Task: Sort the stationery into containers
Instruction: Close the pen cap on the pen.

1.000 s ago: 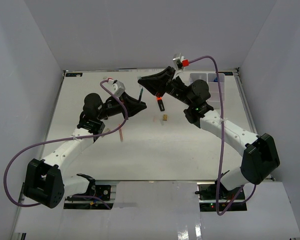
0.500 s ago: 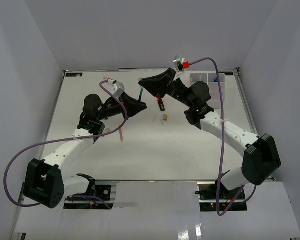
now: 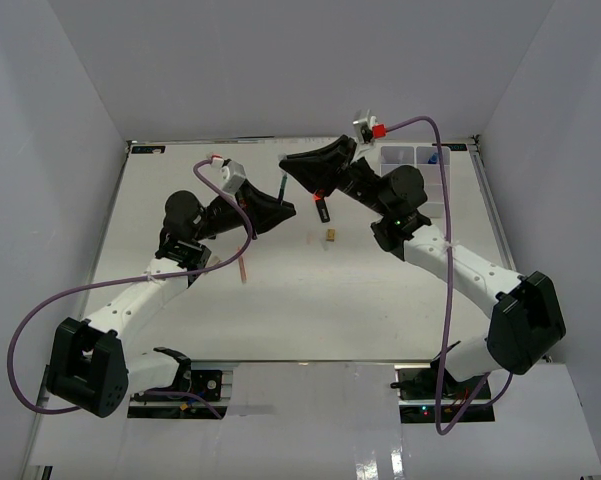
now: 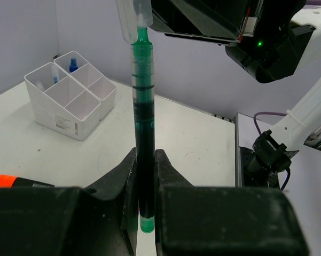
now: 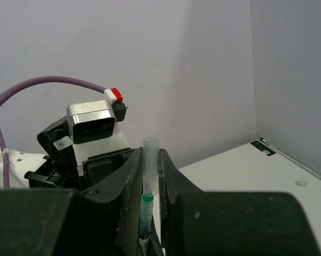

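White arm links (image 3: 130, 298), black joints (image 3: 525, 320), purple cables (image 3: 410, 122)

Tan block (image 3: 331, 235): table (image 3: 310, 310) nearer than it is bare, wide passage. Just beyond it lies an orange-capped marker (image 3: 321, 208). Further beyond and to its left, the left gripper (image 3: 283, 204) and right gripper (image 3: 284, 165) meet. A green pen (image 4: 143, 133) and clear cap (image 5: 150, 165) bridge them, so no way between. Organiser box (image 3: 420, 160) well right.

Bright, even, diffuse light fills the white enclosure (image 3: 280, 70), casting only faint soft shadows on the bench (image 3: 280, 300) and a glossy glare along its near edge, while the left tool (image 4: 145, 160) and right tool (image 5: 149, 160) loom dark and out of focus low in their wrist views.
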### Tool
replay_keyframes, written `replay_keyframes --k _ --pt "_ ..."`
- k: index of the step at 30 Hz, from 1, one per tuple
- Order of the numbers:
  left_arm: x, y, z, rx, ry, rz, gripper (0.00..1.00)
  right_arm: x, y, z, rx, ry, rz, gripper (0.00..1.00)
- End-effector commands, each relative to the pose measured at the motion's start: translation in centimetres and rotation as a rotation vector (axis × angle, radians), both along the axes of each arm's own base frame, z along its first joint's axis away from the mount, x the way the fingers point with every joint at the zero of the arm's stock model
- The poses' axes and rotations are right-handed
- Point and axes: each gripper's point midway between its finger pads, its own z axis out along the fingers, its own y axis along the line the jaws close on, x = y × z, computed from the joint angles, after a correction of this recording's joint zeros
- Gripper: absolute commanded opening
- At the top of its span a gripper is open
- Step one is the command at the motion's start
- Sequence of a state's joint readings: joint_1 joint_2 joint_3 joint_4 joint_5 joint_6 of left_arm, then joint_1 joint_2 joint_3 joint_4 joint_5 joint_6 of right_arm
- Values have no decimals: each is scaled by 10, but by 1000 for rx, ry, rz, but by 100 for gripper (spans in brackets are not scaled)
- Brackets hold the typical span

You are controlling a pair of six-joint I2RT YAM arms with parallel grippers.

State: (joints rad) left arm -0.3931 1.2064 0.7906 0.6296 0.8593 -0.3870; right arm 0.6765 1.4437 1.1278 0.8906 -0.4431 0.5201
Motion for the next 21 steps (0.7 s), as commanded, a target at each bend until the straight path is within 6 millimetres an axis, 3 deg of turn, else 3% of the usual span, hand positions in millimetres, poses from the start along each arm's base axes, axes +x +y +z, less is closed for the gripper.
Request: replay_keyframes --k 1,21 --pt "-7 1 32 -65 -85 -15 0 -13 -9 19 50 -52 2 11" --pt "-8 -11 65 -126 -161 -51 0 -25 -13 27 82 -69 38 22"
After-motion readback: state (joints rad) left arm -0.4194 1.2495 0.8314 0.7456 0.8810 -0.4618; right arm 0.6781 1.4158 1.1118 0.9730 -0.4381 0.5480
